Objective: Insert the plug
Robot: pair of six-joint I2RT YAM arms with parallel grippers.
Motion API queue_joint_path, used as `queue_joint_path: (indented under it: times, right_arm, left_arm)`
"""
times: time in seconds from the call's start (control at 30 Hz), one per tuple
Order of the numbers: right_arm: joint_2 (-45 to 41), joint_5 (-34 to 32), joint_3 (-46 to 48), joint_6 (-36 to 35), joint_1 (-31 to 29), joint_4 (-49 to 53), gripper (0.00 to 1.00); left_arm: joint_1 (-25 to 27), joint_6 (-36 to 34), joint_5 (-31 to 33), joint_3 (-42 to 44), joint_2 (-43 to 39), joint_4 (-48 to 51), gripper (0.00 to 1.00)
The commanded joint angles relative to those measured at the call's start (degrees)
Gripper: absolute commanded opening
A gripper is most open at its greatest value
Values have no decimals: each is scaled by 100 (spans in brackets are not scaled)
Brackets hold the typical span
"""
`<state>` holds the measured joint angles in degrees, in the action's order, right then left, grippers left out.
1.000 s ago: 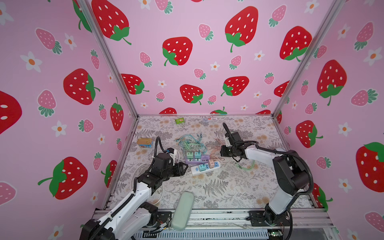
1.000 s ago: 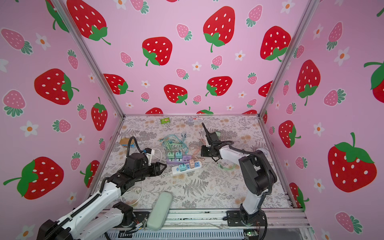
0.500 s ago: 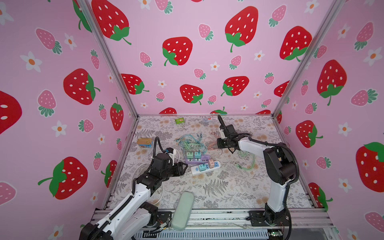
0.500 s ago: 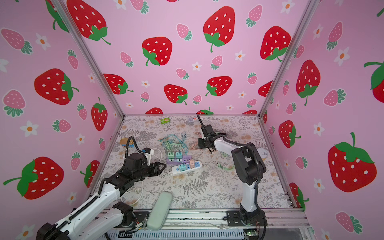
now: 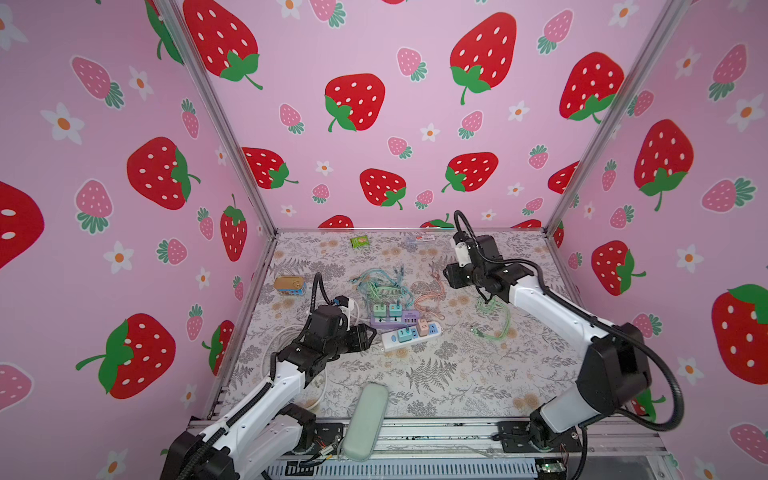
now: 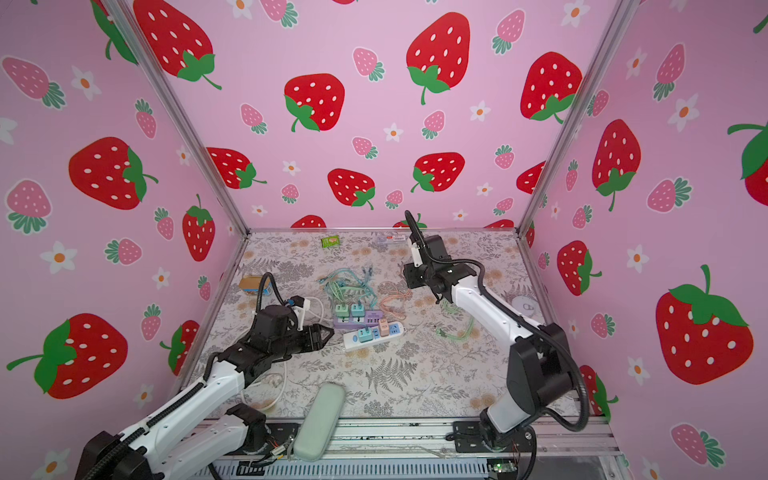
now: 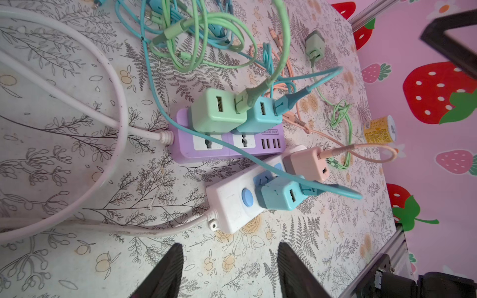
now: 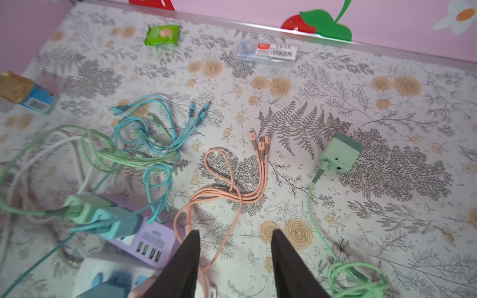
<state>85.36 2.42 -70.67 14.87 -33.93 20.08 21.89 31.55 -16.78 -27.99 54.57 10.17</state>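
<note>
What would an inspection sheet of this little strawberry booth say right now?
Surface: floral-print tablecloth, flat.
Job's things: purple power strip holds green charger cube, teal charger cube; white power strip holds another teal cube, pink cube; loose sage-green charger lies unplugged.
Clutter: green snack packet, clear plastic box, gold-topped tin, grey-green case.
Grippers: left gripper open, empty; right gripper open, empty.
Cables: teal and green cable tangle; pink cable looped; white cords.
Surroundings: pink strawberry-print walls.

The floral-print tabletop (image 5: 457, 386) bears a purple power strip (image 5: 395, 318) and a white power strip (image 5: 409, 336) at centre, a tin (image 5: 289, 286) at ten o'clock, a green packet (image 5: 360, 241) at twelve, and a loose green charger (image 8: 339, 153) toward two.
</note>
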Motion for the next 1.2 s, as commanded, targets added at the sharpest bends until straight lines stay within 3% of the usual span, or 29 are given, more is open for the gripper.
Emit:
queue_joint_path:
  times: [0.0,0.27,0.4,0.87,1.17]
  right_arm:
    - [-516,380,496,-34,-305,440,48]
    - [-917,-141,1259,508,-1701,547,51]
    - [-736,-417,1448,704,-2029,393,51]
    - [347,-1362,1296,1356,-2223,-83,44]
    - [665,-1163,1172,1492,-2245,-438,43]
  left_arm:
    - [-39,75,147,2,141,-170,61]
    - [-38,193,2,48,699,-632,56]
    - [-37,202,-108,74,1021,-870,53]
    - [-29,226,-436,-1,1910,-1458,47]
    - [-9,261,-592,-76,2316,-1655,40]
